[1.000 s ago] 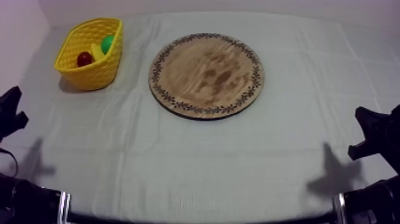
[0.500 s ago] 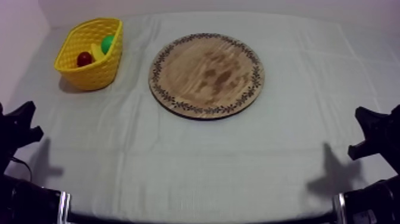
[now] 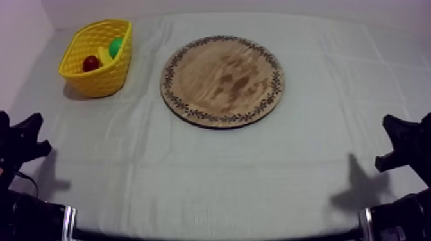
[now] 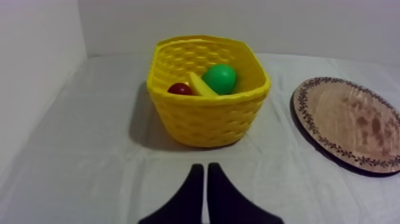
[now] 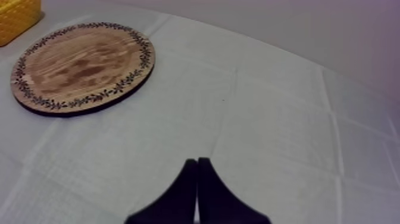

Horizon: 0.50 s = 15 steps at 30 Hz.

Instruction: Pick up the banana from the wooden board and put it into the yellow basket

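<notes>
- We see the curved yellow toy banana (image 3: 104, 55) lying inside the yellow woven basket (image 3: 102, 82). The basket stands at the upper left of the frame in the top view, on the table (image 3: 211, 173) under its grey-white cloth.
- A small red fruit (image 3: 91, 63) and a round green toy fruit (image 3: 116, 46) share the basket. In the left wrist view the banana lies between them.
- The round wooden board with a patterned rim (image 3: 222, 80) lies flat at the upper middle of the frame, right of the basket and apart from it.
- Our left tool (image 4: 205, 168) is closed on nothing. Its two black fingers lie together as a narrow wedge aimed at the basket's near wall, well short of it.
- Our right tool (image 5: 197, 161) is likewise closed on nothing, over bare cloth and well apart from the board.
- In the top view our arms sit low at the lower left and lower right edges of the frame, far from basket and board.
</notes>
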Available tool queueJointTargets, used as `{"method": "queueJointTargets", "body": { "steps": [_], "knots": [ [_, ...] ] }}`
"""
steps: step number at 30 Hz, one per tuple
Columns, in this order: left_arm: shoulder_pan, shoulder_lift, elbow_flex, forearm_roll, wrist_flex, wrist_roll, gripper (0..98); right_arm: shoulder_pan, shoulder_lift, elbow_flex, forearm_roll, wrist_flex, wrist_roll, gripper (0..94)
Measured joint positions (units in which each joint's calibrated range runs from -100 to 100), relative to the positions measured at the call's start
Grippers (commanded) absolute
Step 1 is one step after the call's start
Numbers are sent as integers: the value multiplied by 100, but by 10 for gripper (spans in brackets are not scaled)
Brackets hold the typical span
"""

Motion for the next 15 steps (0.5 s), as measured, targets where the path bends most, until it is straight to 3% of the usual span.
{"method": "queueJointTargets", "body": {
  "steps": [15],
  "knots": [
    [30, 0, -6, -5, 0, -4, 0, 0, 0, 0, 0, -5, 0, 3]
  ]
}}
